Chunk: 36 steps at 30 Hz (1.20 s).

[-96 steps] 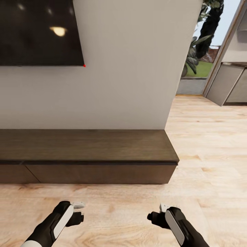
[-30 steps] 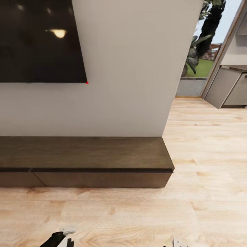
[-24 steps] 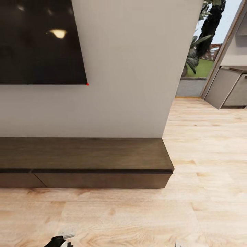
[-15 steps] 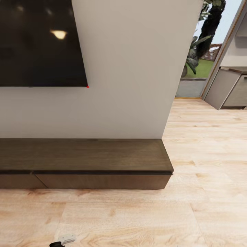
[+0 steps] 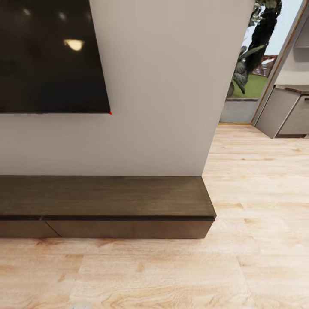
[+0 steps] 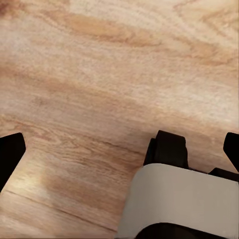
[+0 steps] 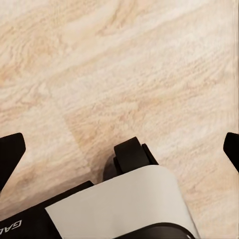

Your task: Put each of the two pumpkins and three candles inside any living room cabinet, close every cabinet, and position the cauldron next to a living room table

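1. The cabinet (image 5: 107,201), a long low dark-brown wood-grain unit, stands on the floor against the white wall (image 5: 163,86), and its slab top is bare
2. Its flat handleless drawer fronts sit flush, with one seam between two fronts visible near the left of the head view
3. A large black screen (image 5: 49,56) hangs on the wall above the left part of the cabinet, with a tiny red dot at its lower right corner
4. Past the right end of the wall, an opening shows green plants (image 5: 253,47) and grass outside, and grey cupboards (image 5: 289,113) stand at the far right
5. Light wooden floor (image 5: 171,274) lies in front of the cabinet and runs on to the right
6. The left pincer (image 6: 119,144) hangs over that floor planking, its two dark fingertips wide apart at the edges of the left wrist view, holding nothing
7. The right pincer (image 7: 119,147) is likewise spread over pale floor, its fingertips apart and empty
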{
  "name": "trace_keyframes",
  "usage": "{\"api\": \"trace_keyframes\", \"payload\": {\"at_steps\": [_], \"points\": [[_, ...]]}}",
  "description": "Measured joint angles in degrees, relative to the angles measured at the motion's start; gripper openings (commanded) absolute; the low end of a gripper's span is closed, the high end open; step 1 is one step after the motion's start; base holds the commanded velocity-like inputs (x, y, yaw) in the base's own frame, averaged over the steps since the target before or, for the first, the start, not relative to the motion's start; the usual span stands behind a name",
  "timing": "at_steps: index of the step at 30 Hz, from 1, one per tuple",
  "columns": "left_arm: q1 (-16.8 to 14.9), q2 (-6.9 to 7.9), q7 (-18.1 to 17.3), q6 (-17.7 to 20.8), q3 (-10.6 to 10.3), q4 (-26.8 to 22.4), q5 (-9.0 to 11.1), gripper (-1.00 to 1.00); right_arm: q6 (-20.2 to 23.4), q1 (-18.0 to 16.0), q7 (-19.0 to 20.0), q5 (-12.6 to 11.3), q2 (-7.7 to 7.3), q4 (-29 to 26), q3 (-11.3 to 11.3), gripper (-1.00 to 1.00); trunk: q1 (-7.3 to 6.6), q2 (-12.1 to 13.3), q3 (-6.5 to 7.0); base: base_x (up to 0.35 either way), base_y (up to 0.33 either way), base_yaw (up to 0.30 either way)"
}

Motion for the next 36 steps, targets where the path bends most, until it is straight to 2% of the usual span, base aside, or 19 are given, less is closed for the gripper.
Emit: {"api": "trace_keyframes", "payload": {"at_steps": [10,22,31,34,36], "points": [[1.1,-1.72,-0.1,-4.8,-0.1,4.1,0.1,1.0,-3.4,0.0,-0.1,-0.2,-0.16,2.7,0.0,1.0,-2.2,4.0,1.79,0.0,0.0,0.0],[3.7,-1.98,-0.1,-5.1,-0.2,4.3,0.1,1.0,-6.3,0.0,-0.2,0.4,-0.16,7.6,0.1,1.0,-4.83,8.8,3.95,0.0,0.0,0.0],[4.3,-1.99,-0.2,-5.1,-0.2,4.3,0.1,1.0,-6.7,0.1,-0.3,0.5,-0.19,10.2,0.1,1.0,-6.81,12.4,5.56,0.0,0.0,0.0],[4.3,-1.99,-1.5,-5.1,-0.2,4.3,0.1,1.0,-6.5,0.1,-0.3,0.5,-0.18,10.4,0.1,1.0,-7.47,13.6,6.1,0.0,0.0,0.0],[4.3,-1.98,-3.7,-5.0,-0.2,4.5,0.1,1.0,-6.3,0.1,-0.2,0.5,-0.18,10.5,0.1,1.0,-7.91,14.4,6.46,0.0,0.0,0.0]]}}
